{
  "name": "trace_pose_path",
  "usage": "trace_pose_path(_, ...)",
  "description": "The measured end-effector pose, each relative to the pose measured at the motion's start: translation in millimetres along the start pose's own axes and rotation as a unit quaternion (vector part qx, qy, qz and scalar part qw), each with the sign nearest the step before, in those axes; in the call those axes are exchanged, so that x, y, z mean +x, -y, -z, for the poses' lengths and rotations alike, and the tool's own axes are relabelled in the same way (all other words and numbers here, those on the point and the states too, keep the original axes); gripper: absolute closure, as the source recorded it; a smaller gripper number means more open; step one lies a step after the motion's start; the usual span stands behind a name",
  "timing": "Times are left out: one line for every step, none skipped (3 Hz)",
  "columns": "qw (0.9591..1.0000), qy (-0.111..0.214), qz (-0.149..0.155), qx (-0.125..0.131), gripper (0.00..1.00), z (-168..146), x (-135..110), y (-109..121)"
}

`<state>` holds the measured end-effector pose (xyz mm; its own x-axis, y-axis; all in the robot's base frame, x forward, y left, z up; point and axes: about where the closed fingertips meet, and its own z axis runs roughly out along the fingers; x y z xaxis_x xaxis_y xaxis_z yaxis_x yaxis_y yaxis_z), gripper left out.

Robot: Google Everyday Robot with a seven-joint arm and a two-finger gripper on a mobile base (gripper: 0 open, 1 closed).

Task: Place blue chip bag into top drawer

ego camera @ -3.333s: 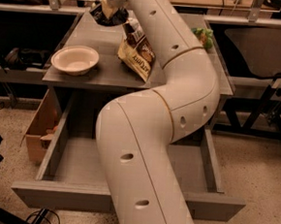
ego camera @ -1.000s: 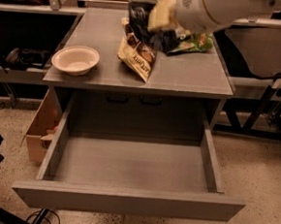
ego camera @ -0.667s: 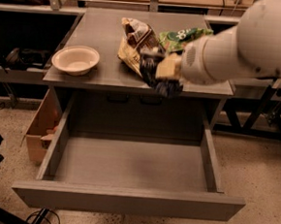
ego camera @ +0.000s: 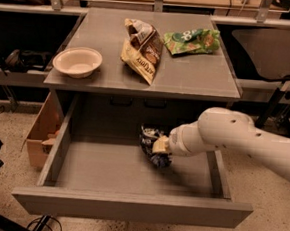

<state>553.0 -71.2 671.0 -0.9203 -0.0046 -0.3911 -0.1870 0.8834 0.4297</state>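
Observation:
The blue chip bag point(ego camera: 153, 146) is dark navy with whitish markings and hangs inside the open top drawer point(ego camera: 128, 206), right of its middle, close to or on the floor. My gripper point(ego camera: 159, 145) reaches in from the right on a white arm point(ego camera: 233, 139) and is shut on the bag. The drawer is pulled out wide below the grey cabinet top point(ego camera: 198, 76).
On the cabinet top lie a cream bowl point(ego camera: 77, 61) at the left, a tan-and-brown bag point(ego camera: 141, 49) in the middle and a green bag point(ego camera: 192, 40) at the back right. A cardboard box point(ego camera: 42, 132) stands left of the drawer. A dark table stands at the right.
My gripper has carried the blue chip bag from above the cabinet top's front edge down into the drawer. The arm now comes in low from the right.

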Motion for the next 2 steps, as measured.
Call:
trace_pose_path(0.9994,-0.032,-0.008,-0.004,1.0,-43.9,19.8,22.1)
trace_pose_path(0.9994,-0.032,-0.008,-0.004,0.86,-43.4,19.6,21.8)
